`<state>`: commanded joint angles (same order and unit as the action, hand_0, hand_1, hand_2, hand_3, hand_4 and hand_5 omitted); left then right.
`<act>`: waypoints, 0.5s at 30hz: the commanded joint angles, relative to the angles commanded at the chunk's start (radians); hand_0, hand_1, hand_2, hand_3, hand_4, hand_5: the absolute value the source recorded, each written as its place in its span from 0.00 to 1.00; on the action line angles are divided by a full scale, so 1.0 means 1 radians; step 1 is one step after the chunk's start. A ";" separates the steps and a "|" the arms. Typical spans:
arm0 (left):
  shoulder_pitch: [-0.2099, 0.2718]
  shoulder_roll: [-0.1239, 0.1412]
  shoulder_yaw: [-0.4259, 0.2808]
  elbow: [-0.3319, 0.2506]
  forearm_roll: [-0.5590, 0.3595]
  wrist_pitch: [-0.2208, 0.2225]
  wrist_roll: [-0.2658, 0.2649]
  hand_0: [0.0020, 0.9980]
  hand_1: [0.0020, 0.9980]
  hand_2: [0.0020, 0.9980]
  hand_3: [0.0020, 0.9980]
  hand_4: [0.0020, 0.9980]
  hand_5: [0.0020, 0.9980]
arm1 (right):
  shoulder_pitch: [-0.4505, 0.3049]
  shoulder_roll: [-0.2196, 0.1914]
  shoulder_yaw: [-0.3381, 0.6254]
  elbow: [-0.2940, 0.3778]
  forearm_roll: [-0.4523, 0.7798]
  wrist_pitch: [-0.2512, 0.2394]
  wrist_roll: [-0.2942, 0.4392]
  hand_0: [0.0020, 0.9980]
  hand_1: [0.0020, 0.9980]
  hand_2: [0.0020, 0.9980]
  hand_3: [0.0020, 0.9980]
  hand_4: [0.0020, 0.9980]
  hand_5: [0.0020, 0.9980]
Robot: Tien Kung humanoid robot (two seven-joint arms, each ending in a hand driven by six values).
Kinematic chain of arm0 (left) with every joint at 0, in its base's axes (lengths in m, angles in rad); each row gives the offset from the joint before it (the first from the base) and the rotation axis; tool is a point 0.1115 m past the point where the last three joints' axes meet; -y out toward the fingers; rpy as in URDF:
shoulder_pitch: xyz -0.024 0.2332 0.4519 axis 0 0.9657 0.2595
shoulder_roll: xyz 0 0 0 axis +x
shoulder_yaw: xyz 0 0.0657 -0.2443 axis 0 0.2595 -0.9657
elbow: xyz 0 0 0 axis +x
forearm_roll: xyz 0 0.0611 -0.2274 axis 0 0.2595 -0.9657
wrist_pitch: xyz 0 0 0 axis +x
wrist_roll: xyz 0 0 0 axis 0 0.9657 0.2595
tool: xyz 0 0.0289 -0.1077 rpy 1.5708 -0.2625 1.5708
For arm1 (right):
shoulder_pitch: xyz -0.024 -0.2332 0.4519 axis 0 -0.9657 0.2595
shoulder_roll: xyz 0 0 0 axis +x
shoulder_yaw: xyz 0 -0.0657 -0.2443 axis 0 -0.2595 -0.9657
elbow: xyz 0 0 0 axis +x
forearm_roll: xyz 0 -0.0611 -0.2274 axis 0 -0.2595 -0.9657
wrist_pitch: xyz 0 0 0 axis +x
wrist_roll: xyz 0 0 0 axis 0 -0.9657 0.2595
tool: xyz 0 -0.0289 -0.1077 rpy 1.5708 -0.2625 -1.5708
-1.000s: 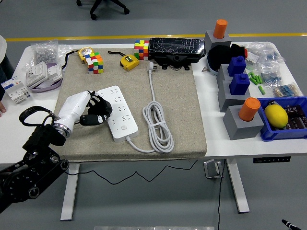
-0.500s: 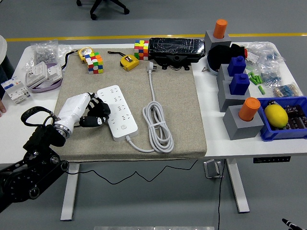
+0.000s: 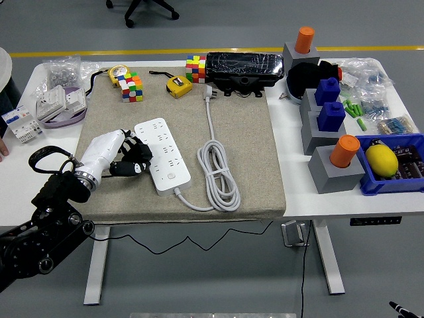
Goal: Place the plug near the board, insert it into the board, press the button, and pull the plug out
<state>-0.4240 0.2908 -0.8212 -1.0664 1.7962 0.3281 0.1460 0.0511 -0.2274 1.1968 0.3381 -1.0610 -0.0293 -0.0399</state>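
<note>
A white power strip (image 3: 163,154) lies slanted on the beige mat (image 3: 245,132), left of centre. Its white cable (image 3: 217,173) is coiled to the right and runs up to the white plug (image 3: 207,92), which lies loose near the mat's far edge. My left hand (image 3: 130,158), white with black fingers, rests against the strip's left side, fingers curled at its edge and holding nothing I can see. My right hand is out of view.
Rubik's cubes (image 3: 131,86) (image 3: 195,67), a yellow tape measure (image 3: 177,85) and a black case (image 3: 244,68) line the far edge. Grey blocks with orange and blue pieces (image 3: 330,142) and a blue bin (image 3: 397,165) stand at the right. White sockets (image 3: 56,103) lie far left.
My left hand has stayed about where it was at the strip's left edge. The strip, cable and plug have not moved.
</note>
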 joint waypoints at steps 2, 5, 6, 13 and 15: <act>0.001 -0.001 0.000 0.004 -0.015 0.007 -0.004 0.74 0.77 0.75 0.79 1.00 0.35 | -0.001 0.000 -0.002 0.000 0.001 0.000 0.000 0.65 0.64 0.62 0.55 0.98 0.55; 0.001 0.000 -0.001 0.004 -0.031 0.015 -0.014 0.79 0.87 0.86 0.90 1.00 0.52 | -0.001 0.001 -0.003 -0.001 0.001 0.000 0.000 0.65 0.64 0.62 0.55 0.98 0.55; 0.002 0.000 -0.002 0.003 -0.034 0.018 -0.017 0.79 0.87 0.86 0.90 1.00 0.52 | -0.002 0.001 -0.003 -0.001 0.001 0.000 0.000 0.65 0.64 0.62 0.55 0.98 0.55; 0.019 0.003 -0.018 -0.032 -0.058 0.086 -0.070 0.79 0.87 0.86 0.91 1.00 0.55 | -0.001 0.000 -0.002 0.001 -0.001 0.000 0.000 0.65 0.64 0.62 0.55 0.98 0.54; 0.032 0.006 -0.025 -0.054 -0.063 0.122 -0.091 0.79 0.87 0.86 0.91 1.00 0.55 | -0.001 0.001 -0.001 0.000 -0.002 0.000 0.000 0.65 0.64 0.62 0.55 0.98 0.54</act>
<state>-0.3915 0.2967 -0.8460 -1.1205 1.7328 0.4499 0.0549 0.0501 -0.2264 1.1962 0.3384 -1.0627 -0.0292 -0.0400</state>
